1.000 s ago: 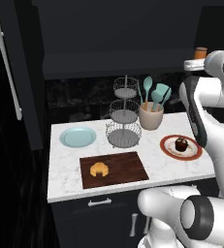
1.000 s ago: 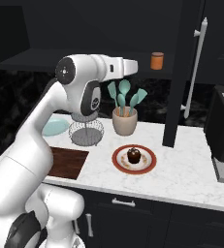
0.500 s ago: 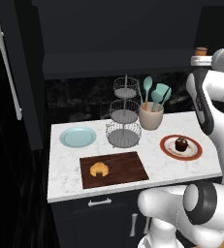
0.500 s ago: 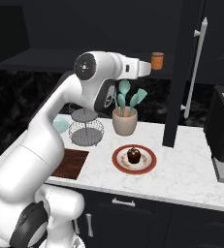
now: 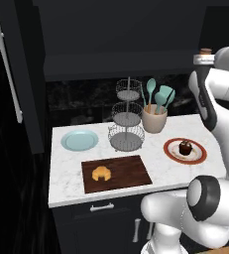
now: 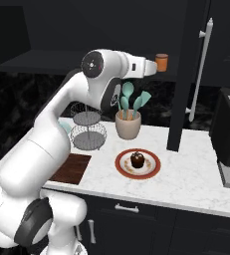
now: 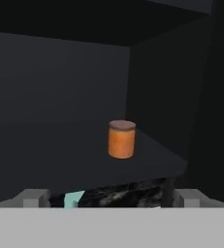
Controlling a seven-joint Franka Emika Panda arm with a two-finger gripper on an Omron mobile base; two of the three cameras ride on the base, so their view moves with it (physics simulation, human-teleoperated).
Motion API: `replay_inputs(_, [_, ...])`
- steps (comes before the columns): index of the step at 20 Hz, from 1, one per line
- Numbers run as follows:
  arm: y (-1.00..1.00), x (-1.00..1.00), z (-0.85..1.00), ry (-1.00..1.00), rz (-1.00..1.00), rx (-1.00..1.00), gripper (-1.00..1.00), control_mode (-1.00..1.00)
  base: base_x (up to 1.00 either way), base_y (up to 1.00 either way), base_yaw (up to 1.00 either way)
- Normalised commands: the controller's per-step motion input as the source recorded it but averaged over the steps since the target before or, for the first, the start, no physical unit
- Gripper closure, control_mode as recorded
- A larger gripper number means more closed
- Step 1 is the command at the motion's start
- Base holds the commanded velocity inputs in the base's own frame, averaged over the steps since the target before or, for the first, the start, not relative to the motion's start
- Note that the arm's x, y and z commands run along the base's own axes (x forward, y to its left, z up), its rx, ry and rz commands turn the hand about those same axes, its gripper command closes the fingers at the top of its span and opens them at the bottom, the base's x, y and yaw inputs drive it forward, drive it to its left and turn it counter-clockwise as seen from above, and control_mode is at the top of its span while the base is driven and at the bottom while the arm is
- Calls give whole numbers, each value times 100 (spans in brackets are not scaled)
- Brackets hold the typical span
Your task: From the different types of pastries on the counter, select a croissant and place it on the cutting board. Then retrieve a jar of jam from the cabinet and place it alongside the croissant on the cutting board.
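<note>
The jar of jam (image 7: 121, 139) stands up straight on the dark shelf of the cabinet (image 7: 60, 160), close to the shelf's front edge and its right end. The gripper (image 7: 111, 197) sits in front of the jar and is not touching it. Its two fingers (image 7: 34, 197) are spread wide apart, with nothing between them, and the jar lines up with the gap. In the right base view the gripper (image 6: 154, 65) points at the jar (image 6: 162, 62) from the left and is just beside it.

On the counter (image 5: 66, 183), going left to right: a round light blue plate (image 5: 80, 141) near the back left corner has nothing on it. The cutting board (image 5: 131, 173) lies along the front edge, and the croissant (image 5: 101, 173) rests on its left half. A wire stand (image 5: 127, 119) with three tiers is behind the board. A beige crock (image 5: 154, 119) at the back edge holds teal utensils (image 5: 160, 96). A red-rimmed plate (image 5: 185, 151) near the middle of the counter holds the dark brown cake (image 5: 186, 147).
</note>
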Motion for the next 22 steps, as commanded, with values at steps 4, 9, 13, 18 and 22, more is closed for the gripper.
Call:
replay_inputs(4, [-2,38,0,-2,1,0,-100,-100,0,0,0])
replay_inputs(9, [-11,24,0,-2,1,0,-100,-100,0,0,0])
replay_inputs(13, [-13,7,0,0,0,0,-100,-100,0,0,0])
replay_inputs(18, [-8,17,0,0,0,0,-100,-100,0,0,0])
replay_inputs(22, [0,43,0,0,0,0,-100,-100,0,0,0])
